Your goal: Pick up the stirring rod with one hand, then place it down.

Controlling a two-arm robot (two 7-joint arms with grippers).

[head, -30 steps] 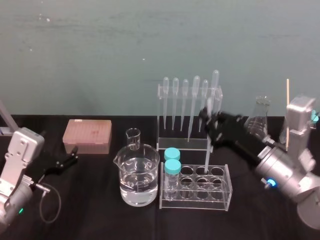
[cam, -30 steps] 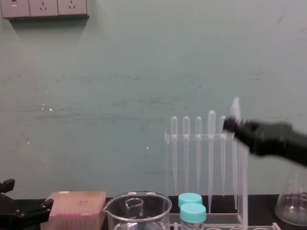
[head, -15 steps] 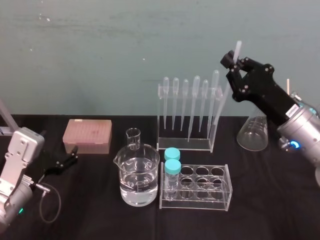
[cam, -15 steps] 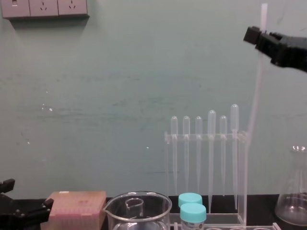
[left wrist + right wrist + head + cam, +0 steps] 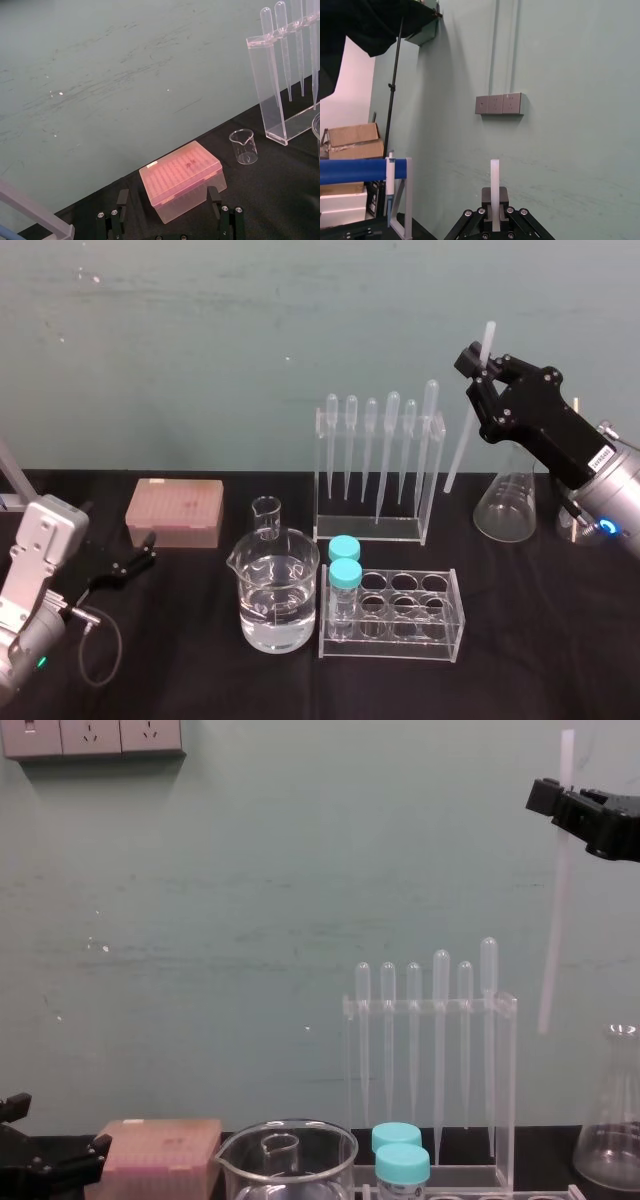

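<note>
The stirring rod (image 5: pixel 460 440) is a thin translucent-white stick hanging nearly upright in the air, to the right of the pipette rack (image 5: pixel 375 465). My right gripper (image 5: pixel 480 368) is shut on it near its top. In the chest view the stirring rod (image 5: pixel 552 920) hangs free below the right gripper (image 5: pixel 562 805), its lower end level with the pipette bulbs. The right wrist view shows the stirring rod (image 5: pixel 494 180) rising from between the shut jaws of the right gripper (image 5: pixel 494 216). My left gripper (image 5: pixel 142 556) rests parked low at the left, open, with nothing in it.
A beaker of water (image 5: pixel 278 590), a small beaker (image 5: pixel 266 517) and a clear tube rack (image 5: pixel 392 612) with two cyan-capped tubes stand at the front. A conical flask (image 5: pixel 507 505) sits under the right arm. A pink box (image 5: pixel 180 177) lies just beyond the left gripper (image 5: pixel 168 200).
The right gripper has lifted the stirring rod out of the clear tube rack and carried it up and to the right. The left arm has not moved.
</note>
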